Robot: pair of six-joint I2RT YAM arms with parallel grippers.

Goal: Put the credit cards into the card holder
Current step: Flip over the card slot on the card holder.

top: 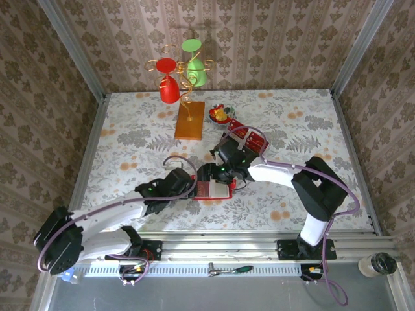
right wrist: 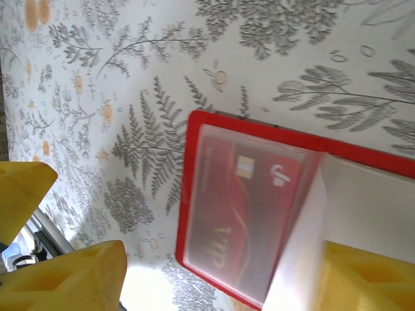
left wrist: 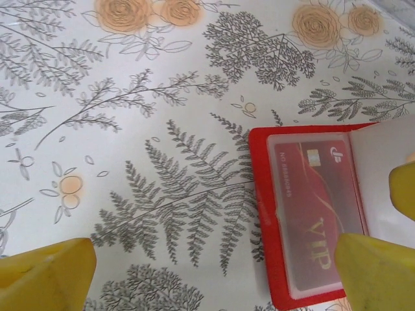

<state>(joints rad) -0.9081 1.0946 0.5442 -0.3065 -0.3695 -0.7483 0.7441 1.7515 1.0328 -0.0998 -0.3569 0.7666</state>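
The card holder (top: 211,190) lies open on the flowered table between my two grippers. One red credit card (left wrist: 314,207) with gold VIP lettering sits under its clear pocket, and its red rim (left wrist: 262,214) frames that pocket. My left gripper (left wrist: 211,278) is open, its right finger (left wrist: 376,272) low over the holder's near corner. From the other side, the card (right wrist: 243,207) and the holder's rim (right wrist: 185,194) lie between the spread jaws of my open right gripper (right wrist: 217,285). A pale inner flap (right wrist: 305,246) stands raised against its right finger (right wrist: 369,278).
A clear tray (top: 254,133) holding more red cards stands behind the right gripper (top: 224,176). A wooden stand (top: 189,120) with a red cup (top: 168,91) and a green cup (top: 196,72) is at the back. A small bowl (top: 220,115) sits beside it.
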